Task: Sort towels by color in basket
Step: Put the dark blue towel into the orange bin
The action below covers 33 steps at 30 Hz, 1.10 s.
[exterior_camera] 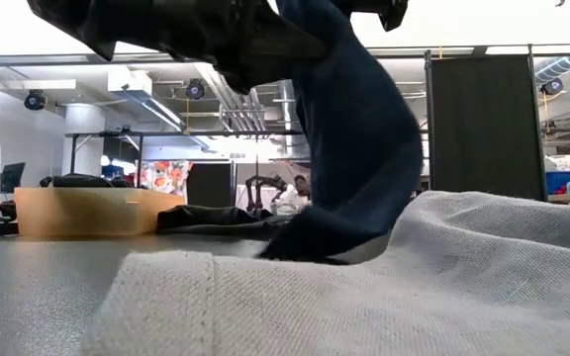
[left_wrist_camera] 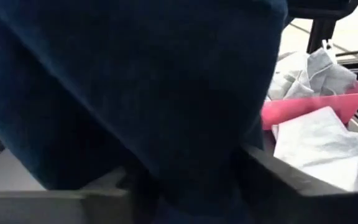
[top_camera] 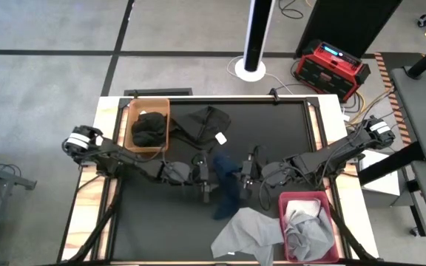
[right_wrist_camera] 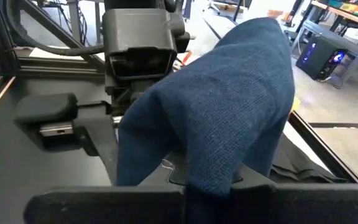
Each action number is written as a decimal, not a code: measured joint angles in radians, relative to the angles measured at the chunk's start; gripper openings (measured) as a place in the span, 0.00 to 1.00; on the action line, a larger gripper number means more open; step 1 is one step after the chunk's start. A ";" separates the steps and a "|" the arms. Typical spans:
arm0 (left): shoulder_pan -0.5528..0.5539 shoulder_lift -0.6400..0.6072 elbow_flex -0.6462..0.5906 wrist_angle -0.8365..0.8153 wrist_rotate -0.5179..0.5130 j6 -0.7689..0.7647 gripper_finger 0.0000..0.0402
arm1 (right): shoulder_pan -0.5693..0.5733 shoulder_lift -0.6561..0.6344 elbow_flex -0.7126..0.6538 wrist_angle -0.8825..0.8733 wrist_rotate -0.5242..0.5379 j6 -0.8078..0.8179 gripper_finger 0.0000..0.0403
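Both grippers meet at the navy towel [top_camera: 225, 186], mid-table beside the pink basket [top_camera: 299, 199]. Right gripper [top_camera: 247, 176] is clamped on it; left gripper [top_camera: 204, 177] touches it, jaw state unclear.

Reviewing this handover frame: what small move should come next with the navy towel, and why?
Probably the left gripper should finish closing on the navy towel. The towel hangs between both grippers above the table, the right gripper shut on it, its lower end dragging on the grey towel.
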 joint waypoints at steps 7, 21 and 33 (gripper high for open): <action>0.003 -0.012 0.010 0.000 0.001 -0.005 0.03 | -0.001 0.000 0.000 0.001 0.008 0.000 0.02; -0.021 -0.114 -0.014 -0.003 0.000 -0.009 0.00 | -0.002 -0.013 0.001 -0.043 0.162 0.074 0.02; -0.030 -0.356 -0.049 -0.103 0.011 -0.043 0.00 | -0.009 -0.101 0.023 -0.129 0.143 0.155 0.28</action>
